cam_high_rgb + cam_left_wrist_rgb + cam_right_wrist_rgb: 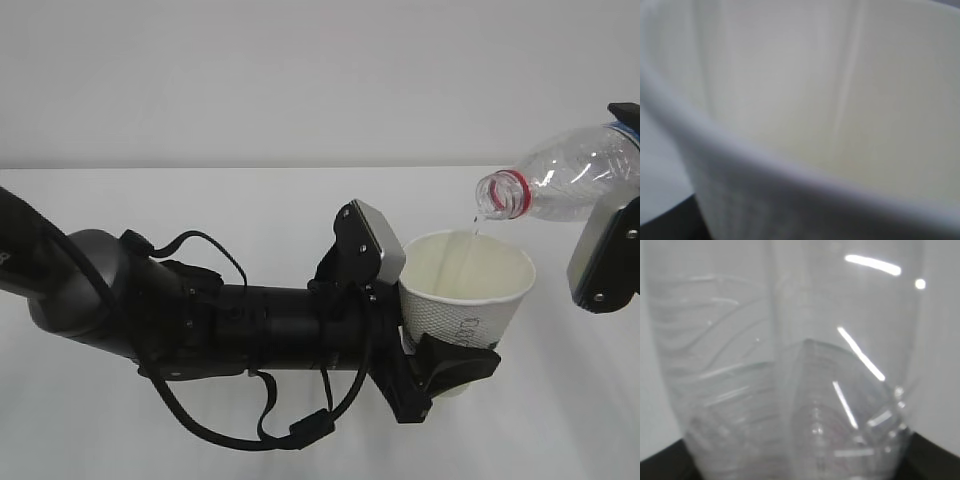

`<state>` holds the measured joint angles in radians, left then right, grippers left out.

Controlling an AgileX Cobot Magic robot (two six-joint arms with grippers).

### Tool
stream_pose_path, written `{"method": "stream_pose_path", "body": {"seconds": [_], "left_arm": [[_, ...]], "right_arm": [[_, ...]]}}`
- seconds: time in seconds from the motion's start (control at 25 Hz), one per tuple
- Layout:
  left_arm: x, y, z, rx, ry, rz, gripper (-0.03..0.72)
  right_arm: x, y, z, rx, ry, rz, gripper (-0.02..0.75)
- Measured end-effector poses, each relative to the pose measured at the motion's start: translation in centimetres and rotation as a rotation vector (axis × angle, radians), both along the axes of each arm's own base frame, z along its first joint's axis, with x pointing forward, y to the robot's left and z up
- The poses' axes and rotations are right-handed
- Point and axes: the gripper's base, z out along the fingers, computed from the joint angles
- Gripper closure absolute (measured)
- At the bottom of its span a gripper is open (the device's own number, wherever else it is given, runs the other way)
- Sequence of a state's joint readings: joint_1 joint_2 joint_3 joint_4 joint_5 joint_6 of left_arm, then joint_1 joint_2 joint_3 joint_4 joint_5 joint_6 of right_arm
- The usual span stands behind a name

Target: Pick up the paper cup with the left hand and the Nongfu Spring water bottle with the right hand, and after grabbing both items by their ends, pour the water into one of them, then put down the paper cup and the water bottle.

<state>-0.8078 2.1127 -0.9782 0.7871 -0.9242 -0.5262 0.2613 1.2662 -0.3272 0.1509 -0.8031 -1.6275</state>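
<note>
Bare white desk (150, 440) all around, open room toward 6 and 9 o'clock. Left hand (435, 365) clamps the paper cup (465, 300) low, upright, off the desk. At 2 o'clock, right hand (608, 255) grips the tilted Nongfu Spring water bottle (565, 180), mouth just above cup rim, thin water (474, 228) stream falling inside.
</note>
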Motion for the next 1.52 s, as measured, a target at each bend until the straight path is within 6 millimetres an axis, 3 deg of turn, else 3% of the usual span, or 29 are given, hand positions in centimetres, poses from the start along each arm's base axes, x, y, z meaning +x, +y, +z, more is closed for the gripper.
{"method": "stream_pose_path", "body": {"seconds": [1.52], "left_arm": [[0.0, 0.0, -0.01, 0.001, -0.002, 0.0, 0.19]], "right_arm": [[0.0, 0.0, 0.05, -0.005, -0.007, 0.0, 0.244]]}}
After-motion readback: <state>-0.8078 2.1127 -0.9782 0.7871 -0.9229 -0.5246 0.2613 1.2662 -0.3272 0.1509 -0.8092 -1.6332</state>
